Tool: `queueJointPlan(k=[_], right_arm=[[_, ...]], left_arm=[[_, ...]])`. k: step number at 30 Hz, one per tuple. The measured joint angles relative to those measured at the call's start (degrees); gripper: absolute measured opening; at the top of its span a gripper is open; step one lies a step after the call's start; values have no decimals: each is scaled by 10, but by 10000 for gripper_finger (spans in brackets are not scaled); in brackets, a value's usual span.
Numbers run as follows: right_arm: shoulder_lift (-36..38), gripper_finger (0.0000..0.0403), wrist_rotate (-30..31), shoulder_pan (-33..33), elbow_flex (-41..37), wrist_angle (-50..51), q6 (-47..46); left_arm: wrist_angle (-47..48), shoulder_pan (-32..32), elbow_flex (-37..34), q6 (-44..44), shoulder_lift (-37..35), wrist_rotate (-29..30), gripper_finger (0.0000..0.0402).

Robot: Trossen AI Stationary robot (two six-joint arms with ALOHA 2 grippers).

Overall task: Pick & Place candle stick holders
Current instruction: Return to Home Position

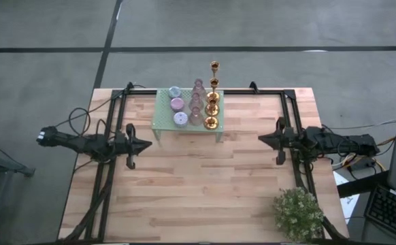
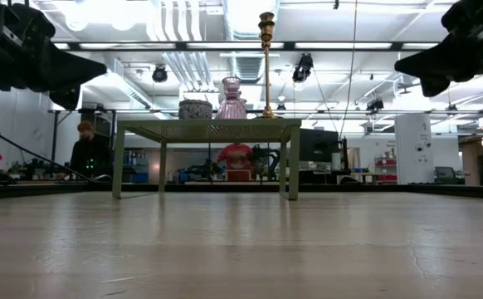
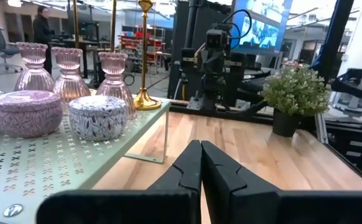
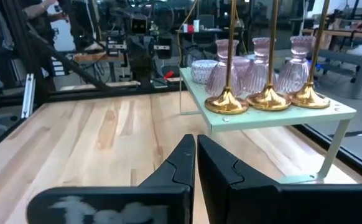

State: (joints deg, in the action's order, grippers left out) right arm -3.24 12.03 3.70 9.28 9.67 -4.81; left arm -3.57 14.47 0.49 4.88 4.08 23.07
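The holders (image 1: pixel 195 103) stand close together on the rack (image 1: pixel 162 122). Left tool (image 1: pixel 134 145) and right tool (image 1: pixel 274 141) wait beside the rack, pressed together. Reaching in could knock the tall gold ones over.

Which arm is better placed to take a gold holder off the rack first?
Right, probably. The gold holders stand along the rack's right edge, facing the right gripper. The left gripper, also shut and empty, would have to reach past the round tins and pink glass holders.
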Motion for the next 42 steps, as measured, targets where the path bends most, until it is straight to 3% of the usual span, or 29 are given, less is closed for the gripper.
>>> queueJointPlan(k=[21,27,31,34,42], right_arm=[[-18,13,0,0,-1,3,-1],[30,13,-2,0,-6,27,-20],[32,13,-5,-4,-31,-27,3],[33,13,-6,-5,-81,-126,40],[32,13,-26,-15,-88,-117,77]], left_arm=[[4,0,-1,0,5,1,10],[4,0,-1,0,5,1,10],[4,0,-1,0,5,1,10],[3,0,-1,1,6,1,10],[-1,0,-2,1,7,1,10]])
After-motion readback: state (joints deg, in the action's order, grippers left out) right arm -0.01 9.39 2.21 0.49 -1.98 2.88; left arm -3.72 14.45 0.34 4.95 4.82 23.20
